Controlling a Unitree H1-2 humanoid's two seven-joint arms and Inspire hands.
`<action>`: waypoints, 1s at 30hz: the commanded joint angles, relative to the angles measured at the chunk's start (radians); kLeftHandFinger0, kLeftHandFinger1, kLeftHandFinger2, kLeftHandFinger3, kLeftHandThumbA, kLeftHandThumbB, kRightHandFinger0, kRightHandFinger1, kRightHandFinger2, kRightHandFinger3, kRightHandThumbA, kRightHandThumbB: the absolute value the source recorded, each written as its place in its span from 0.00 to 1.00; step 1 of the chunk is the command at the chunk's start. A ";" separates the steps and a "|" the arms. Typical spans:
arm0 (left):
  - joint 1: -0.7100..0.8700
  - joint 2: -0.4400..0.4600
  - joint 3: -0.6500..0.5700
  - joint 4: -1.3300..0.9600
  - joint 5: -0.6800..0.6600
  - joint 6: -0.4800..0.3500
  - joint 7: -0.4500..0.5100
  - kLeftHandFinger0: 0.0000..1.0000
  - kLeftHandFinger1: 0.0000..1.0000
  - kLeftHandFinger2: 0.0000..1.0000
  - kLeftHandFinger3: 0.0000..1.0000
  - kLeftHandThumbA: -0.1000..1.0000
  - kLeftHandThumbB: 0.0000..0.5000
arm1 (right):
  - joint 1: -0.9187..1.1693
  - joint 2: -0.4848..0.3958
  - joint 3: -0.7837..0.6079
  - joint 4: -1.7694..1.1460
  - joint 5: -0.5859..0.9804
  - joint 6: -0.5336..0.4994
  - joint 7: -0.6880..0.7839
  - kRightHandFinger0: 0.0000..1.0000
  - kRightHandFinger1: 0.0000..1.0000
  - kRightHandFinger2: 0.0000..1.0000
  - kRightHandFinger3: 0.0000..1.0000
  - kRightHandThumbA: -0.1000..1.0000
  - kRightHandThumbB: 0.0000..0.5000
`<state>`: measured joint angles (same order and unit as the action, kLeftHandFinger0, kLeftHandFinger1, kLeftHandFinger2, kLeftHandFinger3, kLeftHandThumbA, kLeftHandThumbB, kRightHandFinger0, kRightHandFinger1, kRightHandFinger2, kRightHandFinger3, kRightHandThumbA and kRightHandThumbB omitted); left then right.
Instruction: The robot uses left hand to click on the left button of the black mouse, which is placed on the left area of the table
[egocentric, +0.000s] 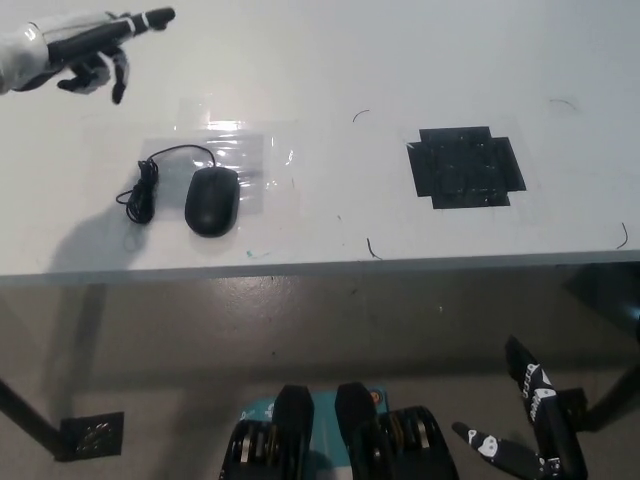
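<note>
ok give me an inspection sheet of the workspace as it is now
surface: white table, faint pen marks.
job's things: black mouse on a clear taped film, left area, untouched.
clutter: black tape patch at the right.
hands: left hand above the table's far left, one finger extended, apart from the mouse; right hand low, below the table edge, open.
cables: mouse cable bundled left of the mouse.
surroundings: grey floor, table legs.
</note>
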<state>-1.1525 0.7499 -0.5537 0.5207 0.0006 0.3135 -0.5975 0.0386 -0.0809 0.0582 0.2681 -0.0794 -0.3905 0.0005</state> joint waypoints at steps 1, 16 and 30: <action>-0.122 0.005 -0.037 0.085 0.118 0.028 -0.116 0.00 0.01 0.27 1.00 1.00 0.90 | -0.005 -0.019 0.006 -0.045 -0.019 -0.021 0.014 1.00 1.00 1.00 1.00 1.00 0.20; -0.262 -0.129 -0.068 0.334 0.189 0.037 -0.277 0.05 0.07 0.38 1.00 1.00 0.93 | -0.003 -0.042 0.000 -0.056 -0.022 -0.013 0.012 1.00 1.00 1.00 1.00 1.00 0.24; -0.265 -0.301 -0.069 0.564 0.285 -0.010 -0.212 0.00 0.01 0.48 1.00 1.00 1.00 | 0.006 -0.046 0.005 -0.064 -0.025 -0.002 0.018 1.00 1.00 1.00 1.00 1.00 0.24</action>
<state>-1.3489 0.4527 -0.6237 1.0349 0.2251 0.3406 -0.8402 0.0469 -0.1135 0.0608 0.2423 -0.1044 -0.3846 0.0015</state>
